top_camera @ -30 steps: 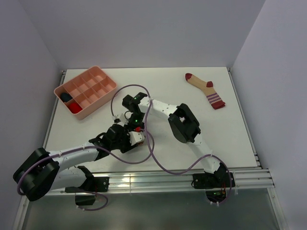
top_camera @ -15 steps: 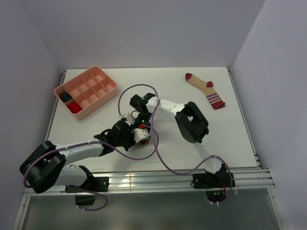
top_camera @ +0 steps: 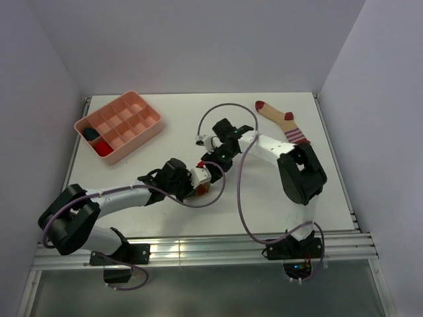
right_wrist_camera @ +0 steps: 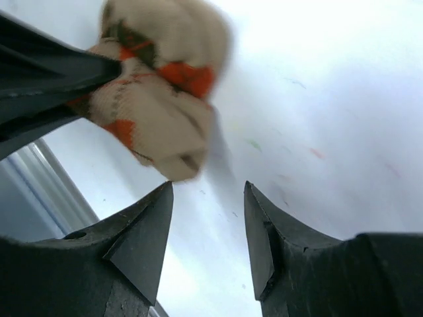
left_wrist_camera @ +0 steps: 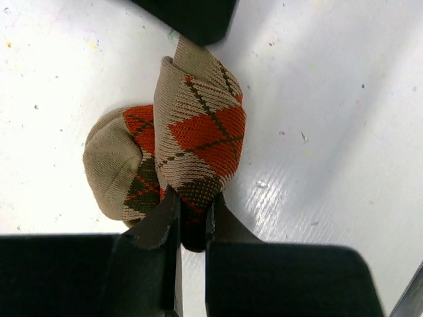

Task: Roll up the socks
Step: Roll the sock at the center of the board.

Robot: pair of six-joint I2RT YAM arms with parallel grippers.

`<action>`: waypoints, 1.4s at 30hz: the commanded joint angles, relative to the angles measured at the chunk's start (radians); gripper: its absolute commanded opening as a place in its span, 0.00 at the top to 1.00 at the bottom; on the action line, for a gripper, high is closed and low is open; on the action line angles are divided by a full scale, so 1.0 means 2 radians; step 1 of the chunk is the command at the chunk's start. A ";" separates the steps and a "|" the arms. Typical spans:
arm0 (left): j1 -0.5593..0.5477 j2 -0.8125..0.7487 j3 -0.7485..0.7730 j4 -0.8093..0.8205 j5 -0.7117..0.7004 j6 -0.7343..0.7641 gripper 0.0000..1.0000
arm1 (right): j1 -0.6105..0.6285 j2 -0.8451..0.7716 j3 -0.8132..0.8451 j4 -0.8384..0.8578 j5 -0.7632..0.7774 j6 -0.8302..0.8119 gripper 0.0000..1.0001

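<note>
The left gripper point(left_wrist_camera: 192, 212) is clamped on the edge of the bunched argyle sock point(left_wrist_camera: 198, 132), which rests near the middle of the surface point(top_camera: 185, 112). The right gripper point(right_wrist_camera: 208, 190) stands open just beside it, holding nothing. The striped sock point(top_camera: 281, 119) lies flat at the far right, well apart.
</note>
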 commanded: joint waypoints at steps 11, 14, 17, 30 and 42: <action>-0.039 0.087 0.092 -0.061 -0.025 -0.055 1.00 | -0.053 -0.261 -0.241 0.291 0.191 0.343 0.45; -0.057 0.114 0.117 -0.086 -0.077 -0.072 1.00 | -0.071 -0.288 -0.290 0.328 0.207 0.403 0.47; -0.068 0.125 0.139 -0.102 -0.103 -0.099 1.00 | -0.079 -0.312 -0.339 0.366 0.215 0.445 0.47; -0.073 0.169 0.142 -0.008 -0.141 -0.312 1.00 | -0.079 -0.381 -0.435 0.438 0.254 0.530 0.36; -0.074 0.176 0.138 0.016 -0.140 -0.383 1.00 | -0.069 -0.315 -0.412 0.457 0.228 0.547 0.37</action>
